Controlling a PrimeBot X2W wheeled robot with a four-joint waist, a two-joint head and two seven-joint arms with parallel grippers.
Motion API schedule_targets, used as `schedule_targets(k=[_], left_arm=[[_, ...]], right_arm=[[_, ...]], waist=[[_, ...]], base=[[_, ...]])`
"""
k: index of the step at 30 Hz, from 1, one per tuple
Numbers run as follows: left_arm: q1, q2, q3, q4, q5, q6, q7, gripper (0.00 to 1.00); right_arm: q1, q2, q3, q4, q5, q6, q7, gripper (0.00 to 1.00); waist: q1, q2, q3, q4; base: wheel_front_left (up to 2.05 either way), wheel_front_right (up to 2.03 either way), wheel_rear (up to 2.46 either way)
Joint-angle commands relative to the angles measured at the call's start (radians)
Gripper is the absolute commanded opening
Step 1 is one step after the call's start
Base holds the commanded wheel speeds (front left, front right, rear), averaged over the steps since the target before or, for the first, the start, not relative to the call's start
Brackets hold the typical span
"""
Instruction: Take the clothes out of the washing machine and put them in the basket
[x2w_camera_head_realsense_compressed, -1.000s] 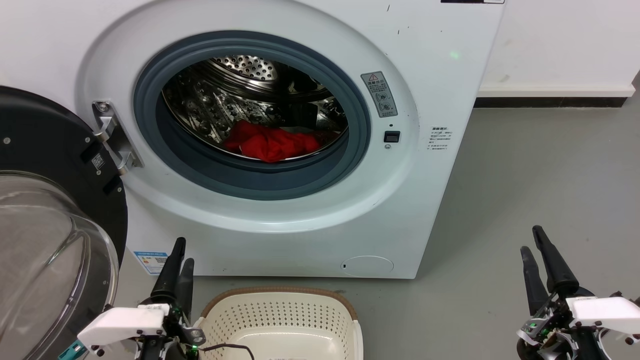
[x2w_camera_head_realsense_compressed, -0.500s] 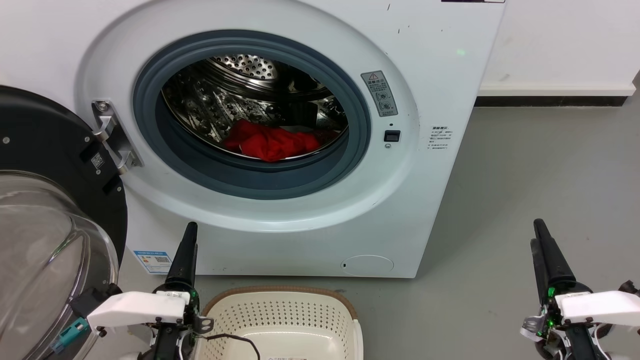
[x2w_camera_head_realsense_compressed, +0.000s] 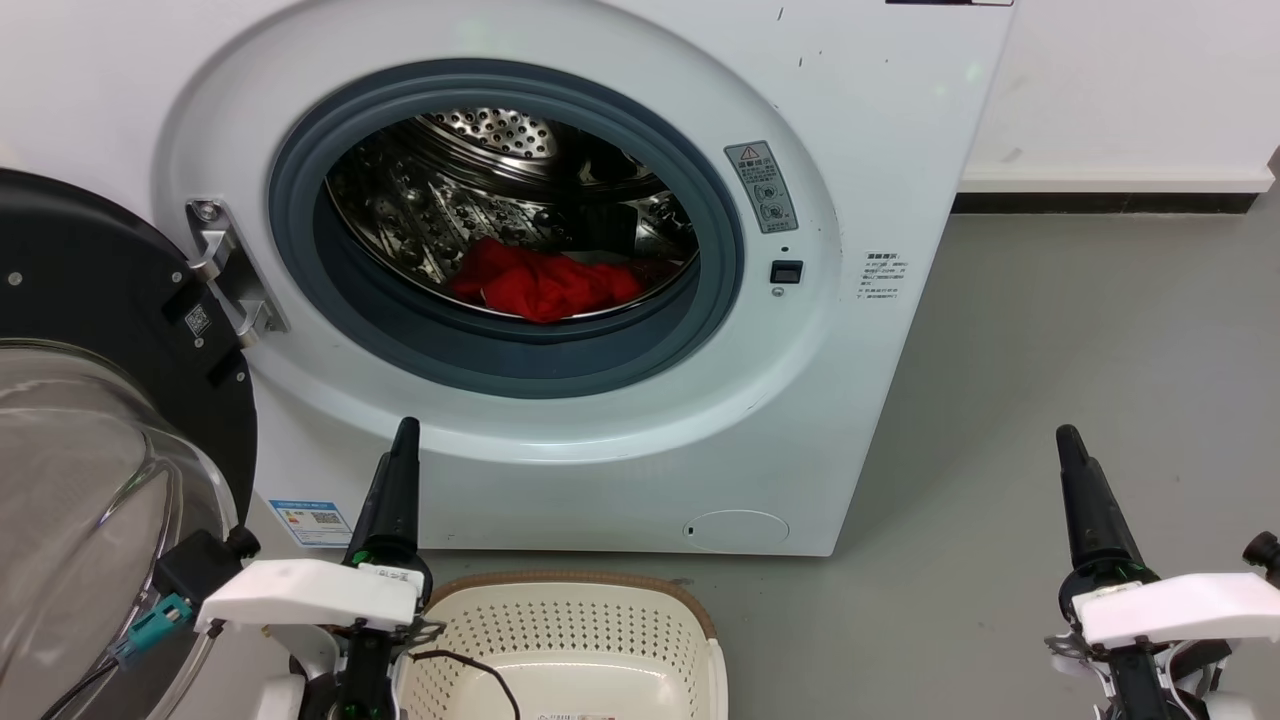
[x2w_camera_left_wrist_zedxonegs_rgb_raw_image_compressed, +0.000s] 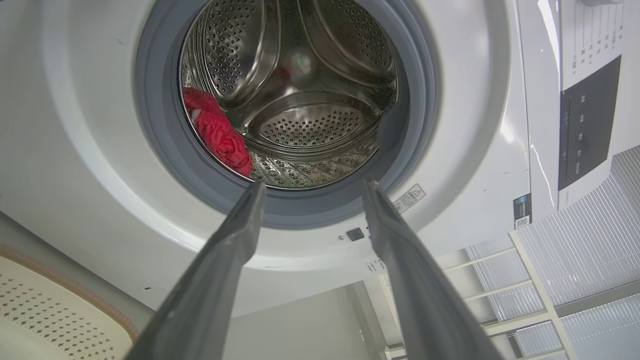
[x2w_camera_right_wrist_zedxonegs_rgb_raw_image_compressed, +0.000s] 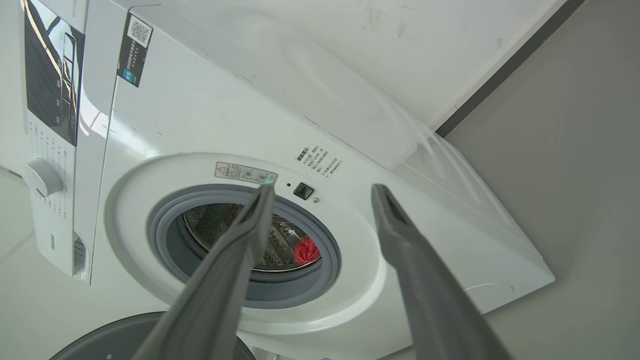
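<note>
left claw (x2w_camera_left_wrist_zedxonegs_rgb_raw_image_compressed: 310, 187) and right claw (x2w_camera_right_wrist_zedxonegs_rgb_raw_image_compressed: 322, 187) both spread, outside the washer (x2w_camera_head_realsense_compressed: 880, 150); clothes (x2w_camera_head_realsense_compressed: 545, 285) lie low inside it, reckon they'd snag its seal (x2w_camera_head_realsense_compressed: 520, 365).

The drum (x2w_camera_head_realsense_compressed: 470, 200) is shiny perforated steel, the clothes (x2w_camera_head_realsense_compressed: 545, 285) soft cloth (the basket (x2w_camera_head_realsense_compressed: 560, 628) matt plastic).

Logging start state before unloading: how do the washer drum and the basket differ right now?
The drum is shiny steel; the basket is cream plastic with a brown rim. The drum holds the red clothes; the part of the basket in view holds none. The drum opens to the front; the basket opens upward. Both are perforated.
</note>
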Motion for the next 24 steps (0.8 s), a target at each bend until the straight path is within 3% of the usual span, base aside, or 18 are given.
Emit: schedule_targets(k=[1, 24], left_arm=[[-0.033, 0.003, -0.005, -0.016, 0.026, -0.002, -0.008, 1.0], [-0.068, 0.003, -0.074, 0.011, 0.449, 0.017, -0.082, 1.0]], right_arm=[[-0.01, -0.002, 0.002, -0.021, -0.03, 0.0, -0.008, 1.0], [0.011, -0.002, 0.014, -0.021, -0.436, 0.0, -0.083, 1.0]], waist=[[0.0, 0.0, 0.0, 0.0], [0.0, 0.0, -0.007, 0.007]], base=[[0.0, 0.0, 0.0], [0.0, 0.0, 0.0]])
